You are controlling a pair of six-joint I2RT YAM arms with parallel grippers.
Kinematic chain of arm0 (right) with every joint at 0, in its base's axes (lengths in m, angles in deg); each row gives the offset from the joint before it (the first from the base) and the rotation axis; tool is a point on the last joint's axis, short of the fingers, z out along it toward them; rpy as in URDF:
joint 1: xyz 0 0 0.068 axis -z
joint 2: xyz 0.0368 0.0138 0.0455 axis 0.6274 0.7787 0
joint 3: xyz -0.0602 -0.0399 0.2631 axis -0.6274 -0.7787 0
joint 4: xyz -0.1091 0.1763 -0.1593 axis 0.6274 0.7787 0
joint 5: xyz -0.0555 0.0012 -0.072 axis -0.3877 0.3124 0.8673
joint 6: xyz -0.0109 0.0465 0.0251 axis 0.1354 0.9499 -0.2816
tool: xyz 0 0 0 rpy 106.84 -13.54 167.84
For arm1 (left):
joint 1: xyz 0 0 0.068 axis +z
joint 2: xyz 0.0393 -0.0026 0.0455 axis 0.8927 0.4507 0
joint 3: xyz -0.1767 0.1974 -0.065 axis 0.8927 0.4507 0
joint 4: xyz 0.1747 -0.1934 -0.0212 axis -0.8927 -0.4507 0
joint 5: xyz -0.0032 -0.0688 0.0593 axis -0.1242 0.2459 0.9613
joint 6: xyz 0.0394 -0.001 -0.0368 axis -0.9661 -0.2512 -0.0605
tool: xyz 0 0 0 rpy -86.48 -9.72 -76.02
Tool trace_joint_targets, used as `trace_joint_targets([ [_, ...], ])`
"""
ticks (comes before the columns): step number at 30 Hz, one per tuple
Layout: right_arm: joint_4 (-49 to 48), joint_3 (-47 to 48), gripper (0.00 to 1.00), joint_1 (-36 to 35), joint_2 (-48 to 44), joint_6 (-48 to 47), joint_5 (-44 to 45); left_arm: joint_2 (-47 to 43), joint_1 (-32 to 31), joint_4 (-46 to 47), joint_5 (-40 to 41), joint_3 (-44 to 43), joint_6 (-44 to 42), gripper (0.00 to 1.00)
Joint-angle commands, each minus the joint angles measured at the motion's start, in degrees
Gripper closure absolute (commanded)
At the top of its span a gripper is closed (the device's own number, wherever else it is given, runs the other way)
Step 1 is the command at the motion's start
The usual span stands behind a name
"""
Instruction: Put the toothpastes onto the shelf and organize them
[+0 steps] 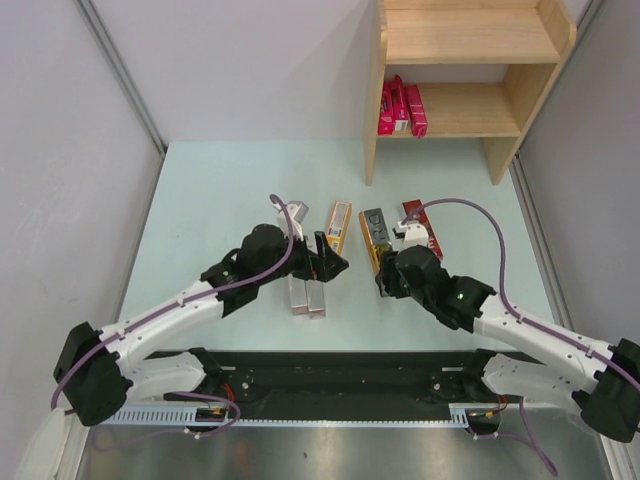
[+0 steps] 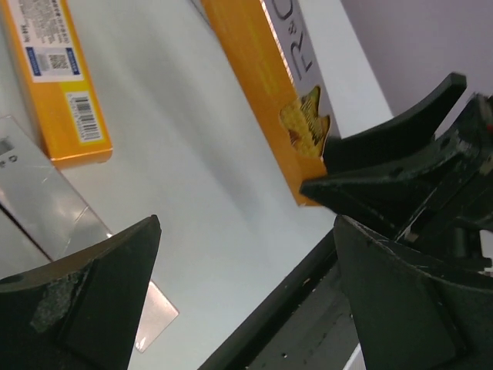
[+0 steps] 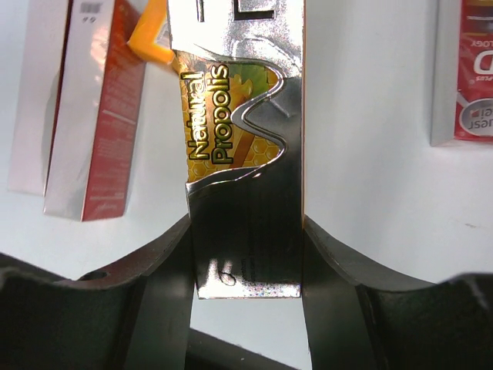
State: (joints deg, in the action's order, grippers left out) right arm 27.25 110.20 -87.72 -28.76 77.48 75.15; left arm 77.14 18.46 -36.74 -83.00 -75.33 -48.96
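My right gripper (image 1: 384,268) (image 3: 246,231) is shut on the near end of a gold-and-silver toothpaste carton (image 1: 374,238) (image 3: 231,131) (image 2: 266,85) marked "Natural Propolis". Whether that carton rests on the table I cannot tell. My left gripper (image 1: 331,256) (image 2: 246,262) stands open just left of it, with nothing between its fingers. An orange-yellow carton (image 1: 340,226) (image 2: 58,85) lies beyond it. Two silver cartons (image 1: 308,296) (image 2: 46,208) lie under the left wrist. A dark red carton (image 1: 420,228) (image 3: 468,69) lies to the right. Magenta-pink cartons (image 1: 400,108) stand on the lower board of the wooden shelf (image 1: 500,110).
The shelf's upper board (image 1: 470,38) is bare. The pale green table (image 1: 220,200) ends at grey walls left and right. A black rail (image 1: 340,372) runs along the near edge by the arm bases.
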Motion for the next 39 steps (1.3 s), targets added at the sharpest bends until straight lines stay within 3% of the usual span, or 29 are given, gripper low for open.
trace_joint_targets([
  [1,-0.22,3.17,0.74,-4.30,-2.43,0.04,6.77,3.27,1.33,6.13,-6.70,-4.95,3.51,0.00],
  [10,-2.94,3.79,0.73,-13.18,-4.37,0.22,11.16,10.14,2.48,13.33,-12.23,-6.54,8.78,0.00],
  [19,-4.26,4.23,0.73,-17.05,-3.93,0.22,13.27,13.75,2.83,18.78,-13.03,-6.37,11.60,0.04],
  [22,-4.35,4.31,0.73,-17.58,-3.84,0.31,13.36,14.10,3.18,21.41,-13.38,-5.40,12.74,0.10],
  [32,-5.14,4.23,0.69,-18.46,-2.44,0.40,12.75,15.15,4.15,27.92,-15.40,-3.12,16.08,0.51],
  [35,-5.23,4.23,0.66,-18.55,-2.35,0.40,12.84,14.89,4.67,28.98,-15.84,-2.33,16.70,0.59],
  [38,-5.58,4.23,0.50,-18.38,-2.08,0.22,12.75,14.10,5.81,29.33,-16.37,-1.71,16.87,0.62],
  [39,-5.76,4.23,0.39,-18.46,-2.08,0.13,12.40,13.84,6.51,29.42,-16.63,-1.53,16.79,0.62],
])
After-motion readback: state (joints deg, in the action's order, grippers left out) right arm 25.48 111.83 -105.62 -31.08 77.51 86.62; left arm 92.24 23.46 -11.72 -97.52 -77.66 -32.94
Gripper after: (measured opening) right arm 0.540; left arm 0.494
